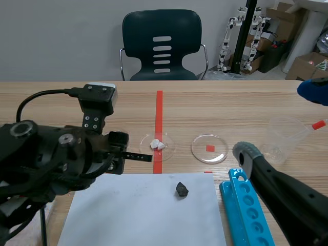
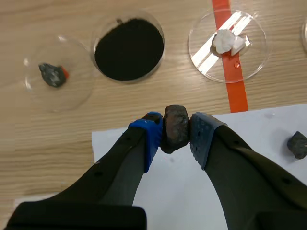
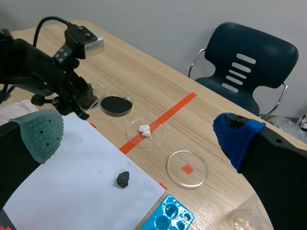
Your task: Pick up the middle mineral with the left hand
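The left claw [image 2: 175,132] is closed to a narrow gap on a dark brown mineral [image 2: 175,125]. One blue pad [image 2: 152,132] presses its 9 o'clock flank and the other its 3 o'clock flank. The stone sits over the far edge of the white paper sheet [image 2: 268,120]. In the right wrist view it looks clear of the table [image 2: 38,139], though the gap beneath is hard to judge.

With the grip made, the step in hand is the lift. I would raise it straight up, slowly and without loosening, because the pads hold only the waist of a lumpy, rounded piece that could pivot or slip.

Its long axis seems to run 12 to 6 between the pads, with the broader end toward 12 and the narrower end toward 6.

At 3 o'clock from the claw, a small black mineral [image 2: 298,144] lies on the paper. Farther ahead are the grey-stone dish [image 2: 76,91] at 10, the black-powder dish [image 2: 163,36] at 11 and the white-pieces dish [image 2: 252,52] at 1. The right claw [image 3: 139,134] hangs wide open and holds nothing.
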Tool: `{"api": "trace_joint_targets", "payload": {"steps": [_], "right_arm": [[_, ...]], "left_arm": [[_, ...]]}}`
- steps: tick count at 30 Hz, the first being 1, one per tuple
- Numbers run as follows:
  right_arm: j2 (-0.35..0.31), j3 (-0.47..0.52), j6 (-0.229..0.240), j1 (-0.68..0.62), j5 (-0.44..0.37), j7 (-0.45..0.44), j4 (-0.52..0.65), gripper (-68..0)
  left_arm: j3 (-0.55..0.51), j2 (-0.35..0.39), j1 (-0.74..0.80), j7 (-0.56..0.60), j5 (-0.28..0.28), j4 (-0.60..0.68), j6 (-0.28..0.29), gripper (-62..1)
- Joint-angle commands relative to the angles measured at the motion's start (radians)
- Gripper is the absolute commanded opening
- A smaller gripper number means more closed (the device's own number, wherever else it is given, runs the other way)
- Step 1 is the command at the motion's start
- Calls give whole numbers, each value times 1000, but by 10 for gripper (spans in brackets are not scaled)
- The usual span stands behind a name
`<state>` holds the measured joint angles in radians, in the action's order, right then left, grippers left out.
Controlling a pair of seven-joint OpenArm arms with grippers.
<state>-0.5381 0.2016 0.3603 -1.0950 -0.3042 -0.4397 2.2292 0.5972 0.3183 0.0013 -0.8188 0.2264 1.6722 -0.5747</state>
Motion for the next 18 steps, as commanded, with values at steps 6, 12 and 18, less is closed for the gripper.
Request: {"api": "trace_joint_targets", "payload": {"steps": [6, 12, 18], "right_arm": [[-4, 7, 0, -2, -14, -11, 12, 4], [-4, 7, 0, -2, -14, -11, 12, 4], [-4, 7, 0, -2, -14, -11, 12, 4]], "left_arm": [[3, 164, 122, 240, 48, 148, 179, -507], [3, 311, 260, 542, 63, 253, 339, -507], [3, 398, 338, 743, 54, 275, 473, -507]]}}
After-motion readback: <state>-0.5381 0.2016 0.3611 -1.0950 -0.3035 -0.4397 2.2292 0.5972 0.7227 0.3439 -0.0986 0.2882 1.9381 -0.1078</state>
